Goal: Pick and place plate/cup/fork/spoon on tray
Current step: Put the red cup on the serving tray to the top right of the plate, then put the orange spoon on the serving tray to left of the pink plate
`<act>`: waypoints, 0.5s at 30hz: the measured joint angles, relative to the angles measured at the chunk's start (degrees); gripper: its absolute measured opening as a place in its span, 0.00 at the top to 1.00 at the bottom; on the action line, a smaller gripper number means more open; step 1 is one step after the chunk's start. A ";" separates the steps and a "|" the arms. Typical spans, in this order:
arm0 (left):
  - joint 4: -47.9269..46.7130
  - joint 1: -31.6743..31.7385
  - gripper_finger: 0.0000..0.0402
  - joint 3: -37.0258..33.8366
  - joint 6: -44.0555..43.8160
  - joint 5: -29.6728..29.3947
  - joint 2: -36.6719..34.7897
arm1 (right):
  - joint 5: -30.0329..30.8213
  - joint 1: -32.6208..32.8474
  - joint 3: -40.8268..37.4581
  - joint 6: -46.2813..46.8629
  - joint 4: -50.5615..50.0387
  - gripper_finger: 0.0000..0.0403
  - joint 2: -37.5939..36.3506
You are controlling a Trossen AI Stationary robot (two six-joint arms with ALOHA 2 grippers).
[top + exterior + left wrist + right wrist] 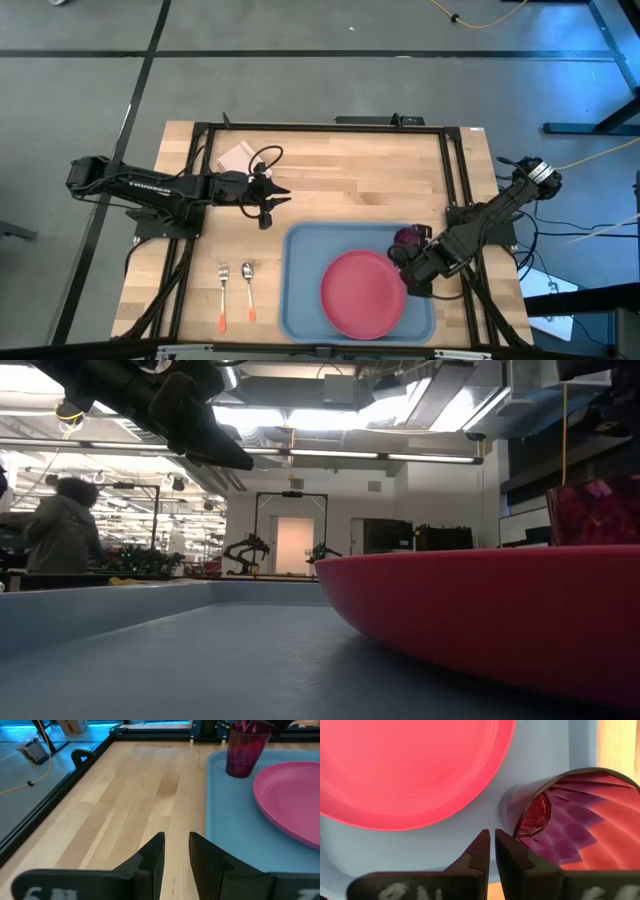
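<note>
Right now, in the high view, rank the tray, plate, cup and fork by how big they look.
1. tray, largest, holding the plate and cup.
2. plate, covering much of the tray's middle.
3 and 4. cup and fork: not ranked. The cup is partly hidden by the right arm; the fork is long but thin.
</note>
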 joint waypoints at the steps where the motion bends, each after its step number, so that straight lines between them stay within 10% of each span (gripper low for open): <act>1: -0.02 0.02 0.80 0.00 0.00 0.02 0.00 | 0.00 -0.11 0.00 0.10 -0.23 0.92 0.00; 15: -0.01 0.02 0.80 0.00 0.00 0.01 0.00 | -1.18 0.70 4.69 1.47 -0.92 0.92 -0.02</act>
